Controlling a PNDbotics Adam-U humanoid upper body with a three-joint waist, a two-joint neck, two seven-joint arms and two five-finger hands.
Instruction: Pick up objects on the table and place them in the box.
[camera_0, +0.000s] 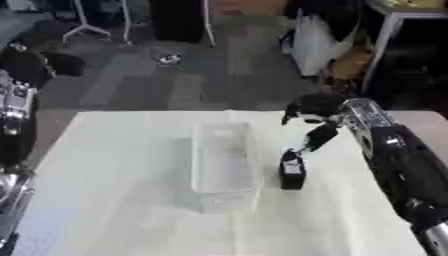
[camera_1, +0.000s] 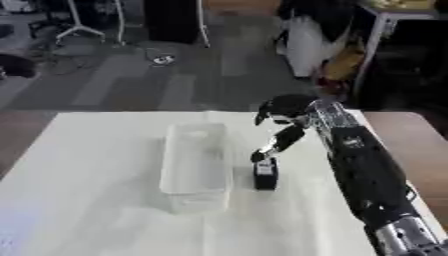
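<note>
Dark object (camera_0: 292, 172): small, blocky, dark, with a pale patch on its face; stands upright on the white table (camera_0: 114, 200), just beside the right wall of the box. Its exact identity cannot be made out.
Box (camera_0: 223, 167): clear, long and narrow, open at the top, lying lengthwise at the table's middle; nothing can be made out inside it.
Right hand (camera_1: 282, 138): reaches in from the lower right, fingers extended toward the top of the dark object; the thumb tip sits at its upper edge, the other fingertips well above it. They have not closed on it.
Left hand: raised well above the table (seen at the left edge).
Expected handling: the object looks rigid and light, probably hard-surfaced and possibly smooth; standing tall on a narrow base, it is likely to tip if nudged from the side.
Recommended hold: pinch the two broad faces near the top, thumb opposite fingers, and lift straight up.
Placement note: the move to the box is short (leftward over the near wall); the thin clear wall may shift if struck.
</note>
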